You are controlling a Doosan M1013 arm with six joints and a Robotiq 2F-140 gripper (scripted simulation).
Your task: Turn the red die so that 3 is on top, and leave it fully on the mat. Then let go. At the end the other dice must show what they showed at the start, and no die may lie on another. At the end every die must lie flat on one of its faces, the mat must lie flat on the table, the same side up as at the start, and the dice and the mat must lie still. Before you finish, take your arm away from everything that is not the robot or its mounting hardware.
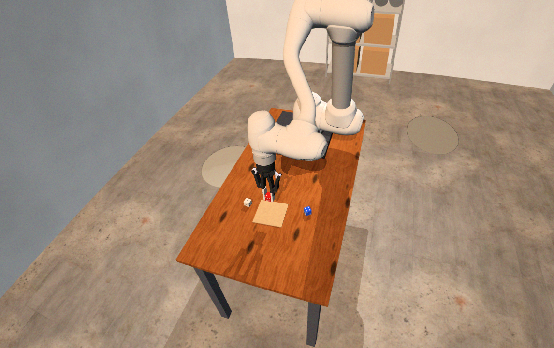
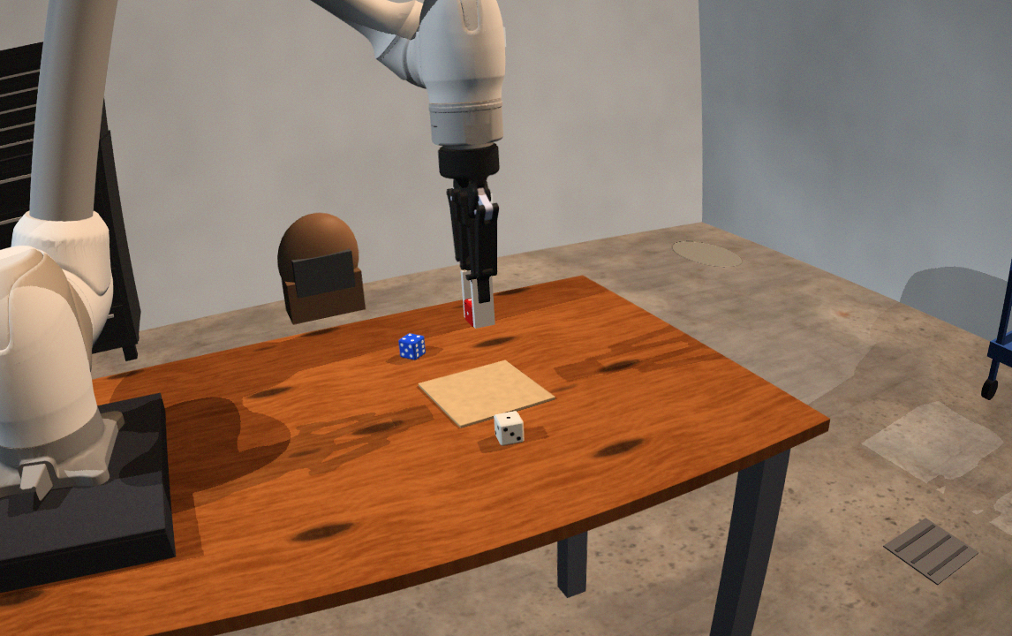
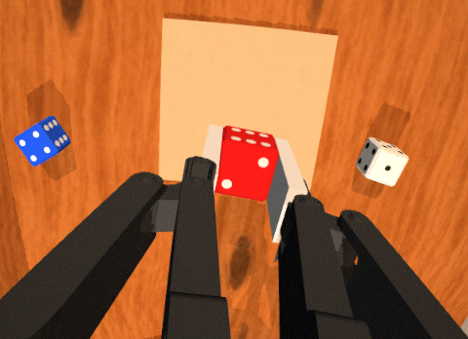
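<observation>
My gripper is shut on the red die and holds it in the air above the table, over the near edge of the tan mat. The die shows between the fingertips in the top view and in the exterior view. In the wrist view the die's face toward the camera shows two pips and the face beyond it shows several. The mat lies flat on the wooden table with nothing on it.
A blue die lies on the table on one side of the mat and a white die on the other, both off the mat. The robot base stands on a black plate at the table's far end.
</observation>
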